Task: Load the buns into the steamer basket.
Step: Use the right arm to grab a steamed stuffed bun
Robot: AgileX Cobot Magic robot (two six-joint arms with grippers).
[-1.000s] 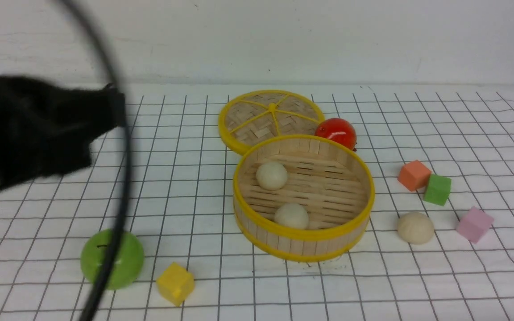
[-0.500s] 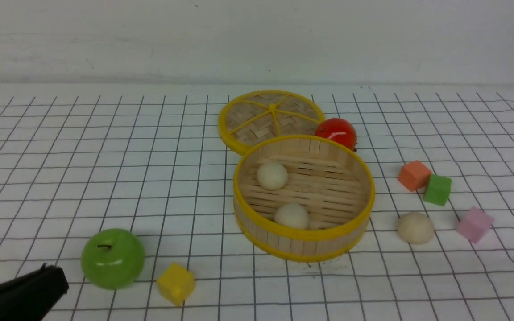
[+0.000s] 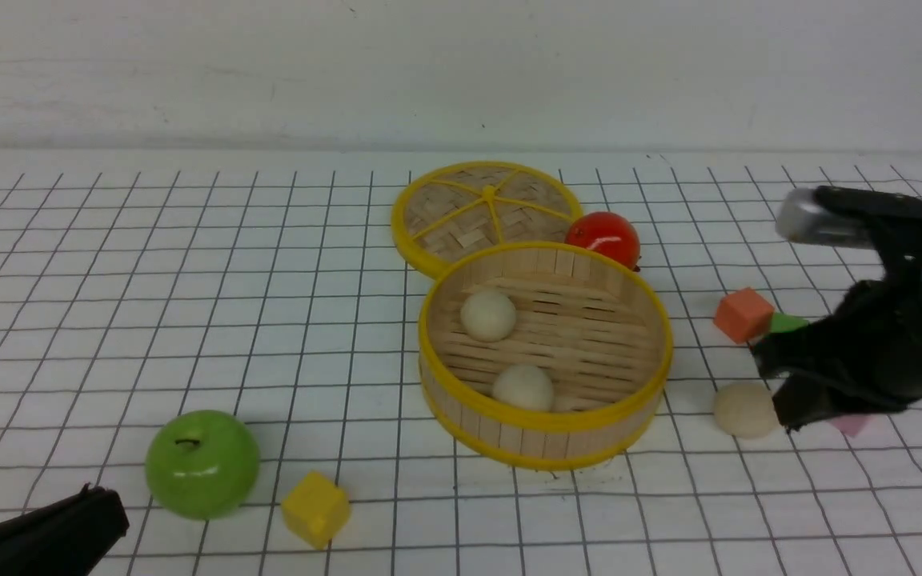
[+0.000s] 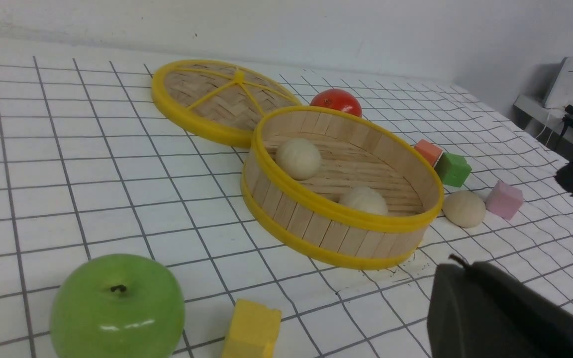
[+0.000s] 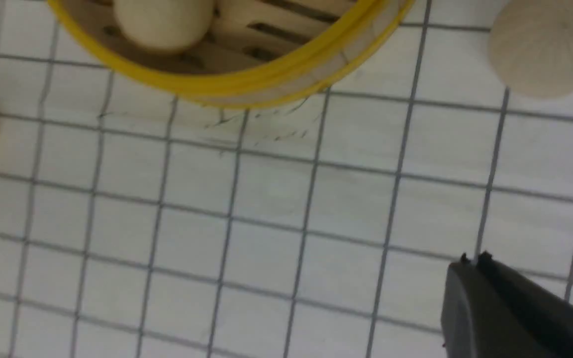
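The steamer basket (image 3: 543,426) stands mid-table with two buns inside, one at the back (image 3: 488,314) and one at the front (image 3: 523,387). The third bun (image 3: 741,409) lies on the table to its right. My right gripper (image 3: 778,386) is shut and empty, hovering just right of that loose bun without touching it. In the right wrist view the gripper (image 5: 473,258) is apart from the bun (image 5: 545,49) and the basket rim (image 5: 246,84). My left gripper (image 3: 105,512) is shut and empty at the front left corner. It also shows in the left wrist view (image 4: 458,266), well short of the basket (image 4: 316,204).
A woven lid (image 3: 485,210) and a red tomato (image 3: 603,237) lie behind the basket. An orange cube (image 3: 743,314), a green cube (image 3: 786,322) and a pink cube (image 3: 851,424) sit by the right gripper, partly hidden. A green apple (image 3: 202,464) and yellow cube (image 3: 315,508) are front left.
The left arm has swung from the upper left down to the front left corner. The right arm has come into view from the right and stands beside the loose bun.
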